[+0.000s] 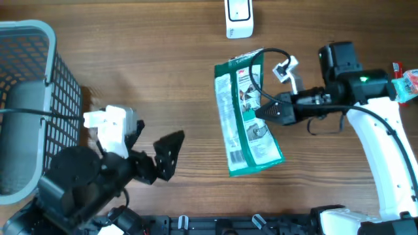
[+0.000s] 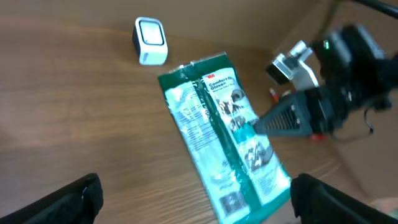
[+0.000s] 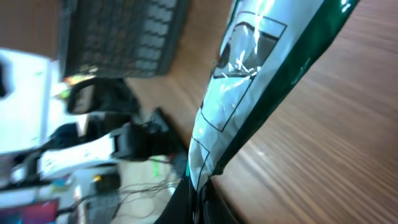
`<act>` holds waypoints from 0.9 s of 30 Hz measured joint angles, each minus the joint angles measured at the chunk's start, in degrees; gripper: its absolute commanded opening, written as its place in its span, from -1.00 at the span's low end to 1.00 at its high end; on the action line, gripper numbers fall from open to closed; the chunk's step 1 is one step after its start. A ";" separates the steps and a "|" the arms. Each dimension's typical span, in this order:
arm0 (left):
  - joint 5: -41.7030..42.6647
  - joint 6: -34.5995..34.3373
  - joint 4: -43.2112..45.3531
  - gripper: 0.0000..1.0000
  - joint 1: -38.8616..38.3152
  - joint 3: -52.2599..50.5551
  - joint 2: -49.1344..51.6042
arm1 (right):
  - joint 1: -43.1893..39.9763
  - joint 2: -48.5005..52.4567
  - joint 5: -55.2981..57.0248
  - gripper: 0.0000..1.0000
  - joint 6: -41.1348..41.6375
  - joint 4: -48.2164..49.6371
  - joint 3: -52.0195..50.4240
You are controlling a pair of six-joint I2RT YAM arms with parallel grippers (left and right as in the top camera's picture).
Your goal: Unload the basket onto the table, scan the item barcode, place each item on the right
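The item is a green and white glove packet (image 1: 247,116) held up in the air above the middle of the wooden table, printed face up. My right gripper (image 1: 264,111) is shut on its right long edge; in the right wrist view the packet (image 3: 255,68) rises tilted from the closed fingertips (image 3: 198,196). In the left wrist view a small barcode (image 2: 229,202) shows near the packet's (image 2: 224,130) near end. A white scanner (image 1: 239,16) stands at the table's far edge. My left gripper (image 1: 153,149) hangs open at the lower left, well apart from the packet, its fingers (image 2: 74,199) wide.
A grey mesh basket (image 1: 39,39) fills the far left. A red and white object (image 1: 405,81) lies at the right edge behind the right arm. A black cable (image 1: 277,55) loops over the packet's upper right corner.
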 measured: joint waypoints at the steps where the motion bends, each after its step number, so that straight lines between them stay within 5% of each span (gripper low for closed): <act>1: 0.00 -2.62 0.09 1.00 0.00 0.00 0.94 | -0.13 0.00 -1.97 -0.91 -1.40 -0.81 0.00; 7: 0.72 -17.07 5.90 1.00 0.00 -5.46 7.26 | -0.13 0.00 -12.57 -0.92 -9.79 -5.79 0.00; 9: 4.00 -20.02 13.77 1.00 0.00 -10.23 10.45 | -0.13 0.00 -13.92 -0.91 -11.74 -6.99 0.00; 19: 8.61 -26.27 23.61 0.96 0.00 -12.92 15.04 | -0.13 0.00 -19.21 -0.91 -16.68 -10.71 0.00; 24: 8.96 -27.10 26.21 0.25 0.00 -12.94 17.92 | -0.13 0.00 -19.32 -0.91 -18.86 -13.60 0.00; 27: 8.90 -27.36 28.70 -0.49 0.02 -12.98 19.47 | -0.13 0.00 -19.10 -0.91 -19.54 -14.29 0.00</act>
